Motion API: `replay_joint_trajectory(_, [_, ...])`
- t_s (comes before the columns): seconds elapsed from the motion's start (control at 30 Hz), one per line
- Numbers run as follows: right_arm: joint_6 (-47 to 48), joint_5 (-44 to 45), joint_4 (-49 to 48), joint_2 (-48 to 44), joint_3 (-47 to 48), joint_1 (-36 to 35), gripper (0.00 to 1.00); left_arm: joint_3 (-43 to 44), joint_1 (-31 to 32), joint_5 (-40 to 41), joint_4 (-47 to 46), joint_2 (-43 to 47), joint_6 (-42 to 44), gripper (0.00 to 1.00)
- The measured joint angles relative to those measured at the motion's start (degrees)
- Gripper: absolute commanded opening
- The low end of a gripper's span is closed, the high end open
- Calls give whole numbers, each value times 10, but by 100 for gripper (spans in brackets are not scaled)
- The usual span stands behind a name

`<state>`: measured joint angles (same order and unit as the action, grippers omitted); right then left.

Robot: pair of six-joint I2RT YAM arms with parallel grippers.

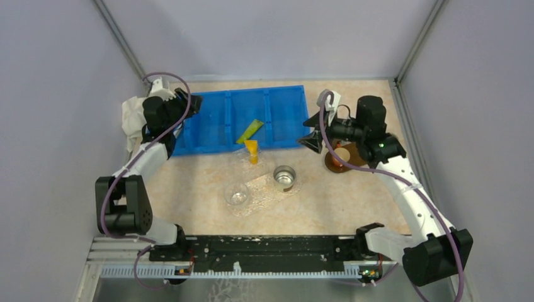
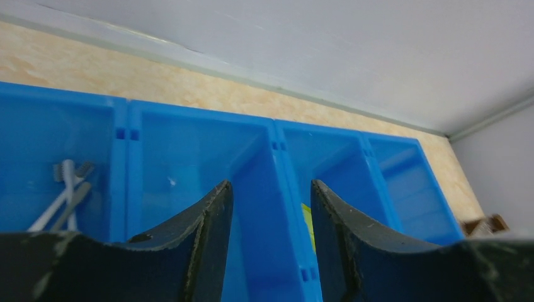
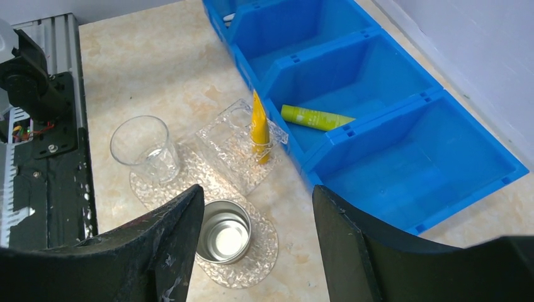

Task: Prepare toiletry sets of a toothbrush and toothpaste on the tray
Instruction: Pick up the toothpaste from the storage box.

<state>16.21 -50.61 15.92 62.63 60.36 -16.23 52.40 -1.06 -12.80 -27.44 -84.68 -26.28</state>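
Note:
Several pale toothbrushes (image 2: 66, 195) lie in the left compartment of the blue bin (image 2: 277, 163). A yellow-green toothpaste tube (image 1: 250, 131) lies in a middle compartment, also in the right wrist view (image 3: 315, 117). A yellow toothpaste tube (image 3: 259, 129) stands upright in a clear holder (image 3: 233, 151) on the clear textured tray (image 3: 261, 255). My left gripper (image 2: 271, 195) is open and empty above the bin's left end (image 1: 189, 107). My right gripper (image 3: 258, 201) is open and empty, held above the table by the bin's right end (image 1: 312, 139).
A glass cup (image 3: 143, 148) and a metal cup (image 3: 223, 231) stand on the tray. A brown round object (image 1: 343, 157) lies under the right arm. A white cloth (image 1: 131, 119) lies by the left wall. The arms' black base rail (image 1: 271, 248) runs along the near edge.

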Motion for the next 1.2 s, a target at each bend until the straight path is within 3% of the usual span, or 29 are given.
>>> replay_joint_trajectory(0.2, [0, -5, 0, 0, 0, 14, 64, -7, 13, -96, 2, 24, -22, 53])
replay_joint_trajectory(0.43, [8, 17, 24, 54, 33, 0, 65, -17, 79, -102, 0, 68, -14, 53])
replay_joint_trajectory(0.67, [28, 105, 128, 329, 322, -71, 66, -51, 84, -83, -65, 123, -16, 58])
replay_joint_trajectory(0.9, [70, 186, 257, 567, 627, -126, 67, -103, 81, -7, -182, 201, 21, 69])
replay_joint_trajectory(1.03, [74, 213, 295, 625, 682, -140, 64, -120, 76, -3, -202, 204, 47, 66])
replay_joint_trajectory(1.2, [56, 231, 316, 611, 648, -138, 64, -71, 75, -109, -157, 102, 49, 50])
